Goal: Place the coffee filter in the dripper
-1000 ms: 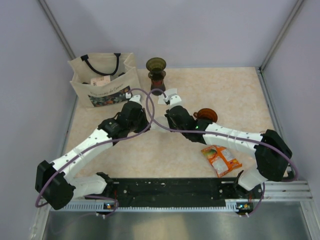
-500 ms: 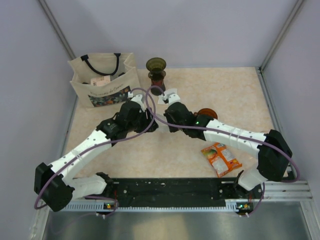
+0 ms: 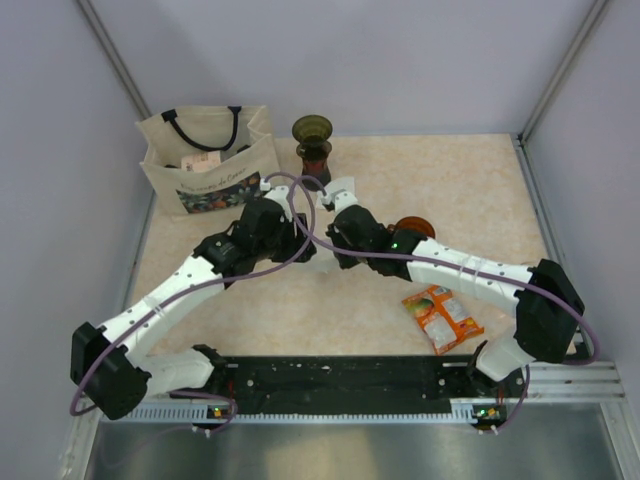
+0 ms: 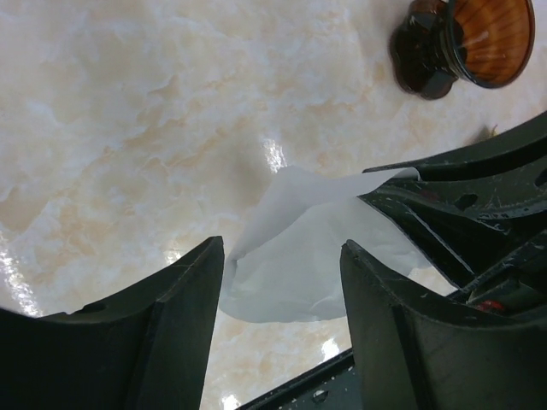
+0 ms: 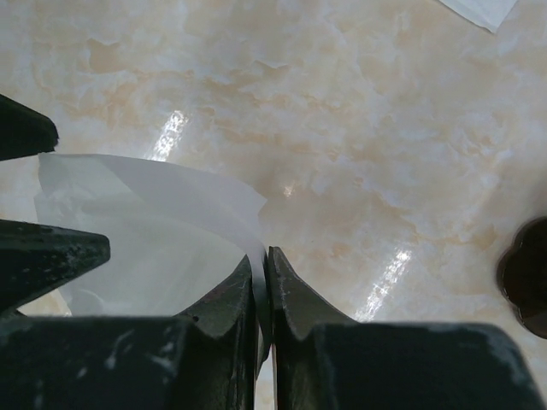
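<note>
Our right claw is pinched tight on one edge of the white paper coffee filter. Our left claw stands wide, with one finger on each side of the filter's free end. We cannot tell whether either finger touches the paper, nor whether the paper rests on the table. The two claws meet tip to tip near the middle of the table, toward its back.

Just beside our right arm an amber-brown cup stands upright. A corner of another white sheet shows at the top edge of the right wrist view.

Farther back, apart from both claws, the olive-green dripper stands upright on a dark red object, and the filter is not in it. To its left sits a cream tote bag with black handles. An orange packet lies flat near the front right, close to our right arm.
</note>
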Robot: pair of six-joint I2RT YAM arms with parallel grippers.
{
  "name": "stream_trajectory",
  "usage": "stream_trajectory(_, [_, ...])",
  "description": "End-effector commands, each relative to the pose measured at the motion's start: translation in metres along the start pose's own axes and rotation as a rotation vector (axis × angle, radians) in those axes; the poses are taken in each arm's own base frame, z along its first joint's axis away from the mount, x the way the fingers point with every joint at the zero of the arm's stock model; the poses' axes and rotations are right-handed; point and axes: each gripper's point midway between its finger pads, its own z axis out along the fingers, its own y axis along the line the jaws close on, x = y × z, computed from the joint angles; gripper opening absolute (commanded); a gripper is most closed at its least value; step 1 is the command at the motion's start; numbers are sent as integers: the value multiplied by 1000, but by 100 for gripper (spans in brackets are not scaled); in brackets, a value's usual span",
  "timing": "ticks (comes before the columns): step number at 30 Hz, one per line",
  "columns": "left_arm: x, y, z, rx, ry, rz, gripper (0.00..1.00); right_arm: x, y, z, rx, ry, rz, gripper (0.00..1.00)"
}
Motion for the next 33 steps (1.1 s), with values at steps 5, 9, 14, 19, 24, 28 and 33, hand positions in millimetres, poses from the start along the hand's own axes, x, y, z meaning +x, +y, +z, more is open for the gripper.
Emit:
stream_trajectory(5, [-10, -26, 2, 131, -1, 88, 53, -25, 20, -19, -117, -55, -21, 8])
stream_trajectory(9, [-13, -27, 3, 138, -12, 106, 41, -25, 29, -24, -181, -58, -51, 8])
stream_trajectory(14, [-17, -29, 0, 149, -32, 128, 6, -30, 23, -26, -155, -83, -69, 15])
stream_trajectory(19, [-25, -16, -1, 29, -118, 81, 0, -47, 13, -26, -83, -135, 32, 58])
stream_trajectory(24, [-31, -15, -2, -34, -190, -19, 0, -46, 1, -13, 10, -140, 114, 68])
stream_trajectory(28, [-35, -13, -4, -54, -218, -44, 0, -46, -1, -10, 25, -145, 136, 70])
stream_trajectory(33, [-34, -7, -3, -102, -203, -38, 0, -48, -4, -14, 33, -169, 127, 68])
